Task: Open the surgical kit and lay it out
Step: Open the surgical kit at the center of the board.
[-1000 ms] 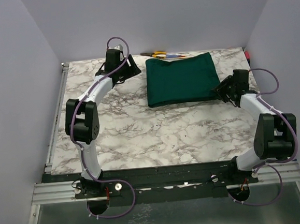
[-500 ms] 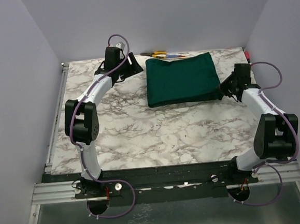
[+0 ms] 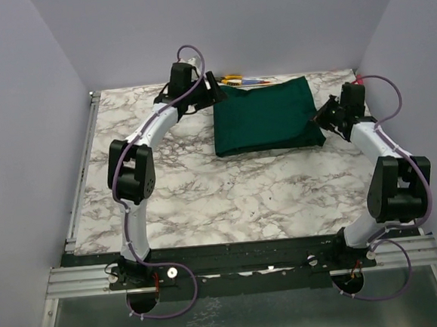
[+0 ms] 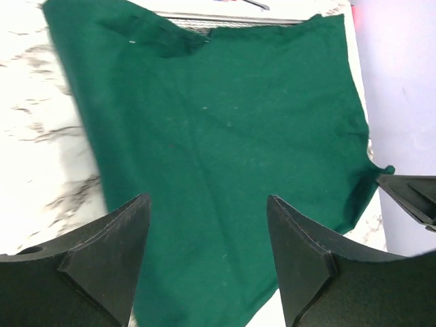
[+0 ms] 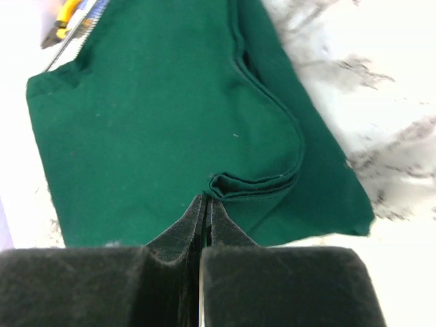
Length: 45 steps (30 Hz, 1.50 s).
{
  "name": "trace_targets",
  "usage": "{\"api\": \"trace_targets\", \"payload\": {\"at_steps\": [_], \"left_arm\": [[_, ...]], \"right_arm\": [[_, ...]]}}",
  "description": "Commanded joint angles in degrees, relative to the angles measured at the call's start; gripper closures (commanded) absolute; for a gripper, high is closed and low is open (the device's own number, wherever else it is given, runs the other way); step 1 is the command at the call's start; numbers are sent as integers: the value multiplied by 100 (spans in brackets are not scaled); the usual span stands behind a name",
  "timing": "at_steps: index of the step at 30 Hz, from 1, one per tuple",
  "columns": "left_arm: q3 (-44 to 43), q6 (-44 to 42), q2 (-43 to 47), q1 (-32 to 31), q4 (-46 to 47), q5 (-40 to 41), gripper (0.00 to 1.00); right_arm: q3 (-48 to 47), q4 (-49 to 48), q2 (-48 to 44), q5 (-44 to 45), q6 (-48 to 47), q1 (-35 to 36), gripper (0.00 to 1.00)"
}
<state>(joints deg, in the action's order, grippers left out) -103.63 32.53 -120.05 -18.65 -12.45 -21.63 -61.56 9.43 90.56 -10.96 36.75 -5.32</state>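
The green cloth wrap (image 3: 264,118) lies by the table's (image 3: 205,187) far edge; right gripper (image 5: 206,201) pinches its right-hand fold (a thin bite), left gripper (image 4: 206,201) spread over its far-left corner: peel outward slowly

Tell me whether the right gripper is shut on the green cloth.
Yes, the right gripper is shut, its fingers pressed together and pinching a raised fold of the green cloth.

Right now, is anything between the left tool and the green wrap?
Nothing visible. The open left tool faces the green wrap directly, only cloth showing ahead of it. The right tool pinches a fold of it.
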Motion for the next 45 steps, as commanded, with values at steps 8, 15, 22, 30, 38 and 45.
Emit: {"api": "trace_targets", "payload": {"at_steps": [8,15,22,30,38,45], "left_arm": [[-1078,1068,-1046,-724,426,-494,30],[-1470,1996,-1740,-922,1195,-980,30],[-1059,3148,-2232,-1047,2949,-1674,27],[-850,3668,-2364,-1136,3561,-1507,28],[-680,2864,-2080,-1132,2474,-574,28],[-704,2363,-1788,-1135,1849,125,28]], "right_arm": [[-390,-642,330,-1610,-1308,418,99],[-234,-463,413,-1858,-1898,1019,99],[169,-665,308,-2397,-1914,1156,99],[363,-700,172,-2707,-1870,1174,99],[547,-1180,-78,-2658,-1409,1174,99],[672,-1446,-295,-2356,-1123,1174,99]]}}
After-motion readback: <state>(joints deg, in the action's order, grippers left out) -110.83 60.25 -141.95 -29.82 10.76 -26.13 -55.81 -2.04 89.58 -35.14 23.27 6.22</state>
